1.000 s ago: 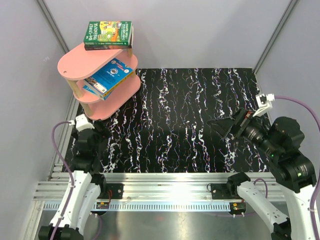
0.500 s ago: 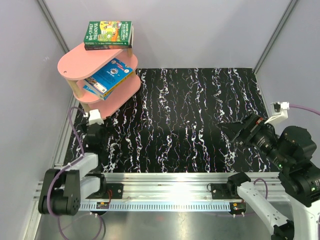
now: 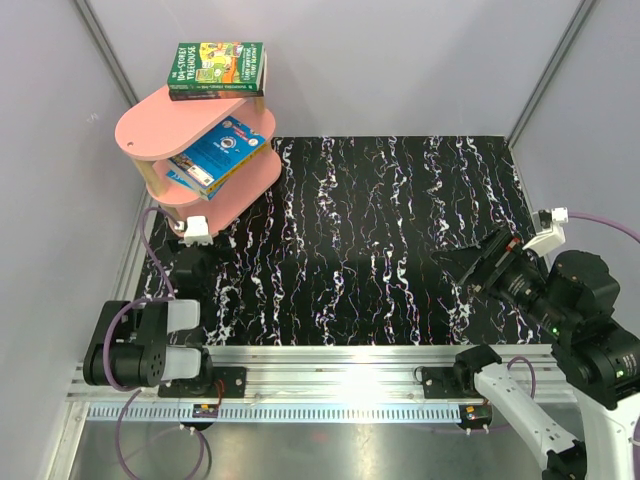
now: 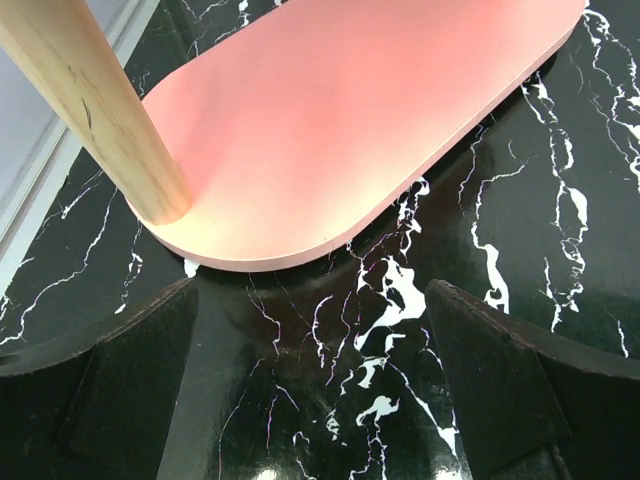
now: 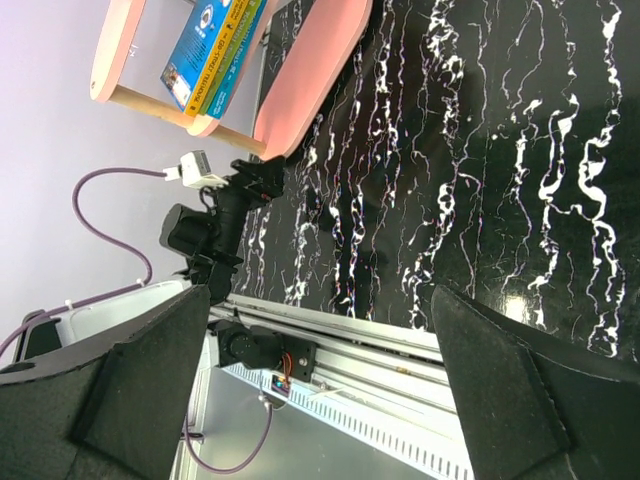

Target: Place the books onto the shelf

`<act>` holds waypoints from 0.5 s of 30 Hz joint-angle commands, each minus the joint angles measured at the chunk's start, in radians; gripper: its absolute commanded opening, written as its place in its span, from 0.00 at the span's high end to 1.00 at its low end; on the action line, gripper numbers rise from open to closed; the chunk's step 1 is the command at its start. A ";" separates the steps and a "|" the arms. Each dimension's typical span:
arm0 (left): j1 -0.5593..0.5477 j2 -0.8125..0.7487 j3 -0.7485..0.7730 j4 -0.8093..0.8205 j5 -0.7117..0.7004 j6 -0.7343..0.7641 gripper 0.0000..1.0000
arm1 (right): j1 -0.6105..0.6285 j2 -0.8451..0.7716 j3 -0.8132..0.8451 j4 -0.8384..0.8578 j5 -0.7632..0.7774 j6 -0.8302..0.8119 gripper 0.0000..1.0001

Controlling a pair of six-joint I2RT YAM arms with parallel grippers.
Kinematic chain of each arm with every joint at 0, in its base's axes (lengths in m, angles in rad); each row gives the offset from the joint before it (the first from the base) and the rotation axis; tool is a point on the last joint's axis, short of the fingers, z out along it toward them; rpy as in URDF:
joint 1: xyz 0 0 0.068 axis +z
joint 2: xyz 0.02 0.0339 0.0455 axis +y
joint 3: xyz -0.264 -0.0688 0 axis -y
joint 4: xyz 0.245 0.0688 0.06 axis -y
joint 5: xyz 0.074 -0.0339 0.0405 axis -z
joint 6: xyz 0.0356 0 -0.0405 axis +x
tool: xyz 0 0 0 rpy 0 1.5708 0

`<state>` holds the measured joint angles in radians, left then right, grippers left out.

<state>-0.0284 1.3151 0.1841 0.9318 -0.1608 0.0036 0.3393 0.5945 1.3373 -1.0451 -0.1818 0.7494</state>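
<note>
A pink 3-tier shelf (image 3: 165, 125) with pale wooden posts stands at the far left corner of a black, white-veined bench (image 3: 380, 230). A green cartoon-covered book (image 3: 215, 68) lies flat on the top tier, its far end overhanging the board. On the middle tier lies a small stack topped by a blue book (image 3: 218, 152); how many are in the stack cannot be told.

The left arm is folded low at the near left. Its left claw (image 4: 312, 300) is spread wide with nothing between its 2 fingers, just above the bench and close to the rounded end of the shelf's bottom board, not touching it. A wooden post (image 4: 105, 110) rises from that board.

The right claw (image 5: 320, 300) hangs above the right side of the bench, well apart from the shelf, fingers also spread wide and holding nothing.
</note>
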 commanded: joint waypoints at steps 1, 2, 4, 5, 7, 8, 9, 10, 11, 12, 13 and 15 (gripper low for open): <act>0.004 0.009 0.006 0.159 -0.009 0.019 0.01 | -0.002 0.027 0.008 0.005 -0.027 0.010 0.00; 0.004 0.013 0.015 0.150 -0.014 0.016 0.01 | 0.000 0.033 0.014 0.010 -0.028 0.008 0.00; 0.004 0.010 0.017 0.144 -0.017 0.015 0.01 | -0.002 0.042 0.017 0.020 -0.036 0.008 0.00; 0.004 0.010 0.017 0.145 -0.017 0.015 0.01 | -0.002 0.045 0.017 0.028 -0.041 0.010 0.00; 0.004 0.010 0.015 0.147 -0.017 0.015 0.01 | -0.002 0.045 0.013 0.048 -0.047 0.014 0.00; 0.005 0.009 0.015 0.148 -0.017 0.015 0.01 | -0.003 0.044 0.005 0.054 -0.048 0.018 0.00; 0.004 0.009 0.015 0.148 -0.019 0.015 0.01 | 0.000 0.041 0.000 0.066 -0.051 0.021 0.00; 0.004 0.007 0.015 0.148 -0.019 0.015 0.01 | -0.002 0.039 -0.004 0.071 -0.053 0.027 0.00; 0.004 0.010 0.015 0.148 -0.019 0.015 0.01 | -0.002 0.036 -0.022 0.100 -0.059 0.028 0.00; 0.005 0.010 0.014 0.148 -0.019 0.015 0.01 | -0.003 0.037 -0.030 0.106 -0.080 0.031 0.00; 0.004 0.010 0.014 0.150 -0.019 0.015 0.01 | -0.002 0.042 -0.033 0.103 -0.082 0.031 0.00; 0.004 0.009 0.014 0.148 -0.019 0.015 0.01 | -0.002 0.053 -0.035 0.094 -0.070 0.033 0.00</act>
<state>-0.0284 1.3231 0.1837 0.9741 -0.1642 0.0044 0.3393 0.6315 1.3121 -0.9997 -0.2310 0.7715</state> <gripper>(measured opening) 0.987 0.994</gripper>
